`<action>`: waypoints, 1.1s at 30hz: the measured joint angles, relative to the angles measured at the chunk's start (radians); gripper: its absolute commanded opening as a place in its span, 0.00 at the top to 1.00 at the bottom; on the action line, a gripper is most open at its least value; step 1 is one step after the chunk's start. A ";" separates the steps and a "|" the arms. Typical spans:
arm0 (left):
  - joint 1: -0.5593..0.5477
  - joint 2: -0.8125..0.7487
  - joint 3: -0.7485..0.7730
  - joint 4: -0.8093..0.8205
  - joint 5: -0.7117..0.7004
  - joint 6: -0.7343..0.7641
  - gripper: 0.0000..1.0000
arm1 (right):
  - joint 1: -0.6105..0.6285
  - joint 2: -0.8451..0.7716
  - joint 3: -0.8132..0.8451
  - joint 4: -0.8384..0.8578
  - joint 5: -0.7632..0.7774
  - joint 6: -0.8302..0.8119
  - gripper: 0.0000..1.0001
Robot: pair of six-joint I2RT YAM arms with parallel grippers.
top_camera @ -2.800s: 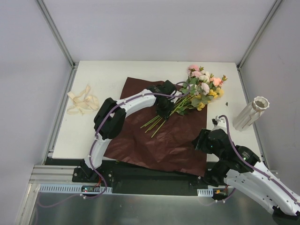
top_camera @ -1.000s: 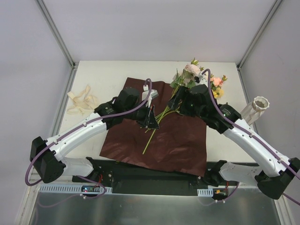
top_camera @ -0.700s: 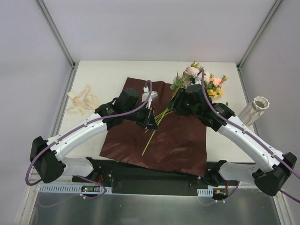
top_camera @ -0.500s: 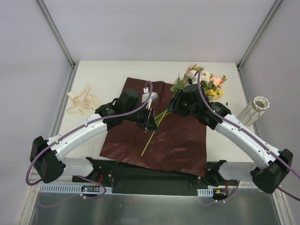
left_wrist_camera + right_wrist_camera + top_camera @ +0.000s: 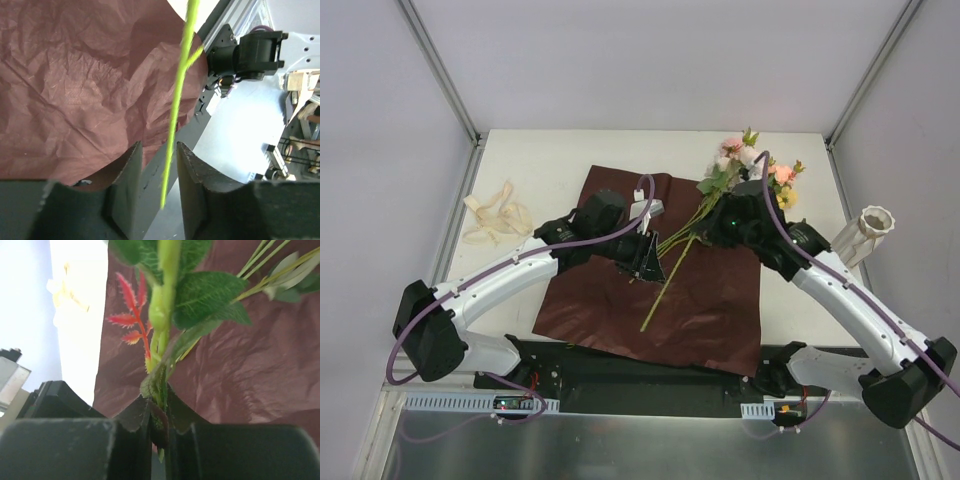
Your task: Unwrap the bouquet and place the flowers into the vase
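Observation:
The bouquet is undone. Its maroon paper (image 5: 600, 300) lies spread flat, and the flowers (image 5: 768, 180) rest at its far right corner. My right gripper (image 5: 715, 222) is shut on one leafy green stem (image 5: 162, 300), just below its leaves, and holds it above the paper (image 5: 240, 365). This stem (image 5: 670, 275) slants down to the near left. Its lower end (image 5: 177, 100) passes between the fingers of my left gripper (image 5: 648, 265), which stand slightly apart and clear of it. The white ribbed vase (image 5: 865, 232) stands at the right edge of the table.
The loose cream ribbon (image 5: 495, 218) lies at the left of the white table (image 5: 550, 165). Other stems (image 5: 265, 265) lie on the paper beside the held one. Metal frame posts and grey walls enclose the table on three sides.
My right gripper closed on the stem and carried it slightly right, so its lower end swung right. My left gripper, which was shut on the stem, let go.

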 measured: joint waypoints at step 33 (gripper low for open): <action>0.000 0.026 0.056 -0.027 -0.002 0.054 0.16 | -0.115 -0.484 0.328 0.542 0.925 -1.574 0.95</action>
